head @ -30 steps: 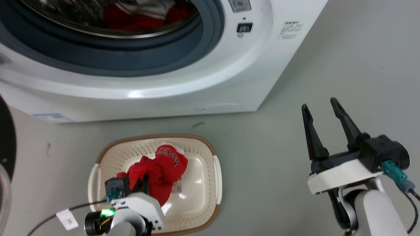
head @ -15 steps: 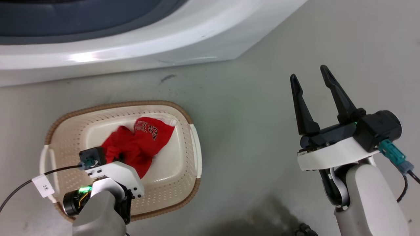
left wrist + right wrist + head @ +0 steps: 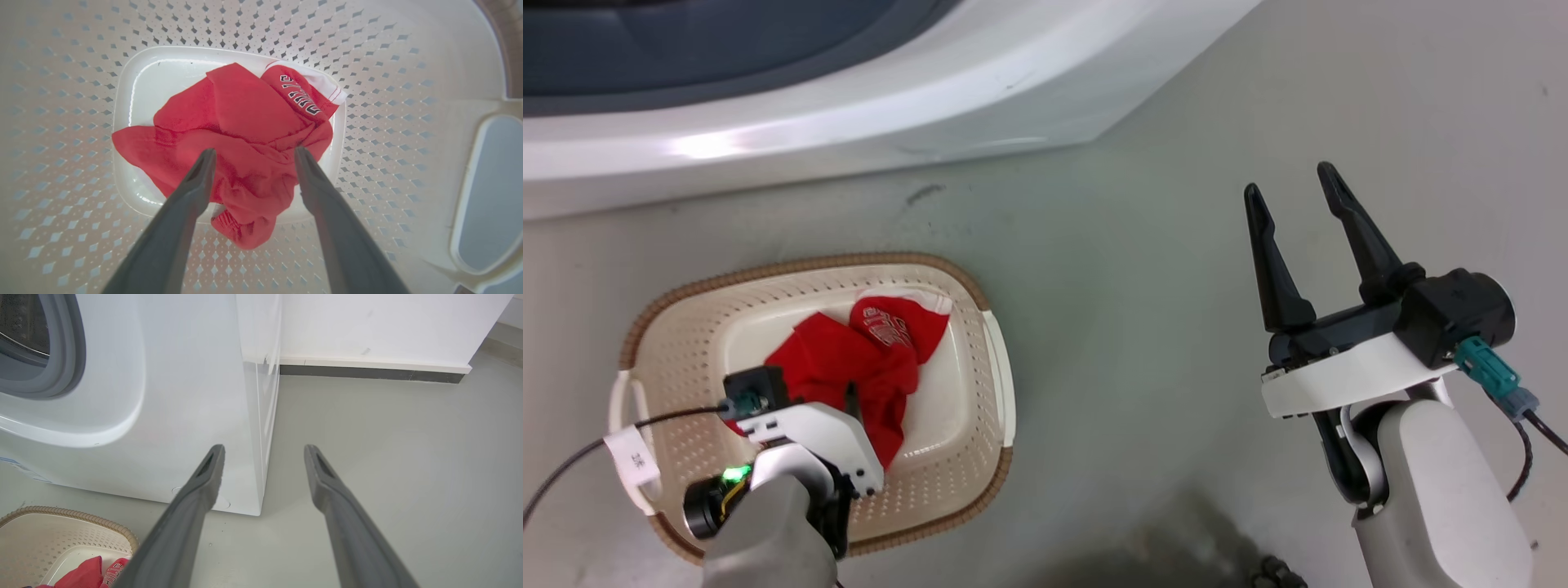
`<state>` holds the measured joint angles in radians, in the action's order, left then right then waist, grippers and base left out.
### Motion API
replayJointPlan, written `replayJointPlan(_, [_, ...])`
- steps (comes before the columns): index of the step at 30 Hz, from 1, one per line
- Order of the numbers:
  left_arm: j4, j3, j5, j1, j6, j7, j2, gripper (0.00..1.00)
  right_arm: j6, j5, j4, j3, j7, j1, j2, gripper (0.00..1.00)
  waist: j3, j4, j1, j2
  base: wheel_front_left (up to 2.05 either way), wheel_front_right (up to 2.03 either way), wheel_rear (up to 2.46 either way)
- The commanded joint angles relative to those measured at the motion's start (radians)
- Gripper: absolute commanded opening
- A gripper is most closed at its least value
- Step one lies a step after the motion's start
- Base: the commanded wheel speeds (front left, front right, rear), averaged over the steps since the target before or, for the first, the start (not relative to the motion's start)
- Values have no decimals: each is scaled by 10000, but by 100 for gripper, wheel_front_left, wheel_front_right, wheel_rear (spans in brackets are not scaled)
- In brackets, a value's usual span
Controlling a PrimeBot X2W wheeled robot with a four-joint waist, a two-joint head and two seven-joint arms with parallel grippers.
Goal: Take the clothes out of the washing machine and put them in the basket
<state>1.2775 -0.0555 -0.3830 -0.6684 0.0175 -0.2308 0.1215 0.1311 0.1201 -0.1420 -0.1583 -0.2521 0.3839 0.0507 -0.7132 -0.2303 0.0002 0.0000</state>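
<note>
One of the clothes, a red garment (image 3: 866, 359) with white lettering, lies crumpled on the floor of the cream basket (image 3: 980, 286) with the brown rim. My left gripper (image 3: 854, 396) hangs just over it, its wrist hiding most of the fingers. In the left wrist view the left gripper (image 3: 254, 152) is open above the red garment (image 3: 245, 122), with the basket's perforated wall (image 3: 367, 61) all around. My right gripper (image 3: 1290, 184) stands open and holds nothing, over bare floor to the right. The washing machine (image 3: 849, 139) fills the top, and its drum is out of view.
Grey floor (image 3: 1135, 286) lies between the basket and my right arm. In the right wrist view the right gripper (image 3: 264, 447) points at the washing machine's (image 3: 184, 396) front right corner, with a white wall and dark skirting (image 3: 367, 371) behind it. The basket's rim (image 3: 73, 516) shows at the lower left.
The head camera has tilted down, so the drum opening has left the picture. The red garment, bunched up at my left gripper a second ago, now lies flatter in the basket. My right gripper stays open.
</note>
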Motion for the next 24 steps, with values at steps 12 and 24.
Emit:
replayJointPlan(12, [-2000,30,308,2239,51,-343,-483,100,-7,-423,-261,601,234,-1241,-5,100,3349,806,-2,0,0,0,0])
replayJointPlan(24, [-5412,458,1170,4164,-21,-345,-665,100,-7,-653,355,1037,877,-2331,-6,100,4883,1407,-2,0,0,0,0])
